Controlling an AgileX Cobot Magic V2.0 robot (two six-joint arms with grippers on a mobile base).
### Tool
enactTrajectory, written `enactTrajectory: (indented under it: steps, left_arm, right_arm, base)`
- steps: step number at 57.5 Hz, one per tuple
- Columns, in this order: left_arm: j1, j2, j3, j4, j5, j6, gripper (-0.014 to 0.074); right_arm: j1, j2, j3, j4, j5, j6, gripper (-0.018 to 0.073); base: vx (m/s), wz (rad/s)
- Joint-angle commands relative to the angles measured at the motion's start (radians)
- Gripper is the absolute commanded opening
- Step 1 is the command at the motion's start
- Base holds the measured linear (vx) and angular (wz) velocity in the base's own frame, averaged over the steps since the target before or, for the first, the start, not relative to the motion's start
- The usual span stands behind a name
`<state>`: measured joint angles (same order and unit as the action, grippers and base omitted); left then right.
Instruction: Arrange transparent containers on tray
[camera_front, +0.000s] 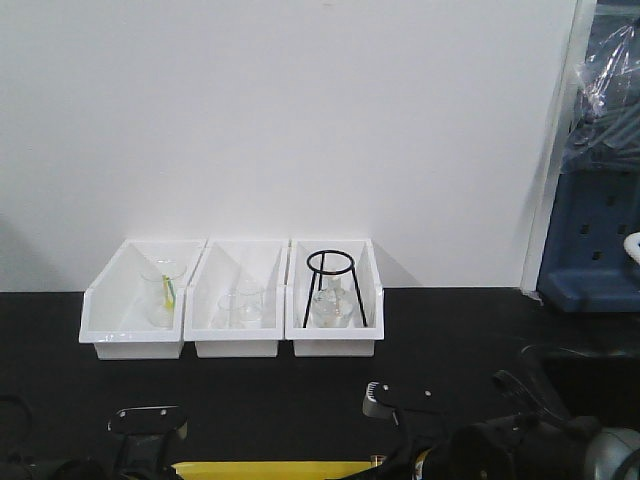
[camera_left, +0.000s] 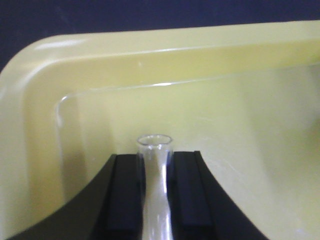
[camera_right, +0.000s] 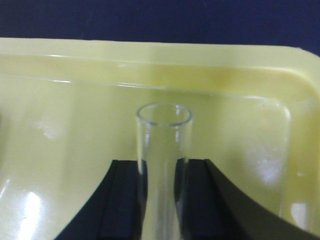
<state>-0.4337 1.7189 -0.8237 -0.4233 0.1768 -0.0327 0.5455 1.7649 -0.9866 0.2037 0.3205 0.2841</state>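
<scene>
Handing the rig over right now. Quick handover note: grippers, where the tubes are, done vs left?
Left gripper: shut on a test tube, open end forward, over the yellow tray near a rounded corner.
Right gripper: shut on a second test tube, also over the tray, near its opposite corner.
Done: both tubes picked and brought over the tray.
Left: lay both down and release. No tube is seen lying on the tray in these views.

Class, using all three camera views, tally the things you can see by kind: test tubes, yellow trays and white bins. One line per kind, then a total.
Test tubes: 2, one in the left gripper, one in the right gripper
Yellow tray: 1
White bins: 3
Total: 6
</scene>
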Motion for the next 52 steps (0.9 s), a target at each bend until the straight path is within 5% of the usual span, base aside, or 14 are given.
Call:
enactTrajectory:
  steps: [1,25,52]
  left_arm:
    - [-0.006,-0.029,-0.031,-0.008,-0.045,0.000,0.0250]
    - [-0.006,-0.031,-0.031,-0.005,-0.057,0.003,0.0477]
    - [-0.006,-0.309,-0.031,0.004,-0.055,0.042,0.0446]
  right_arm:
    - [-0.006,-0.035,-0.030,-0.006,-0.049,-0.004,0.0310]
    - [-0.006,-0.032,-0.030,-0.025,-0.039,-0.004,0.0447]
    - [-0.006,-0.280,-0.030,-0.115,-0.062,-0.004,0.0384]
  base:
    - [0.00,0.00]
    - [0.00,0.00]
    - [0.00,0.00]
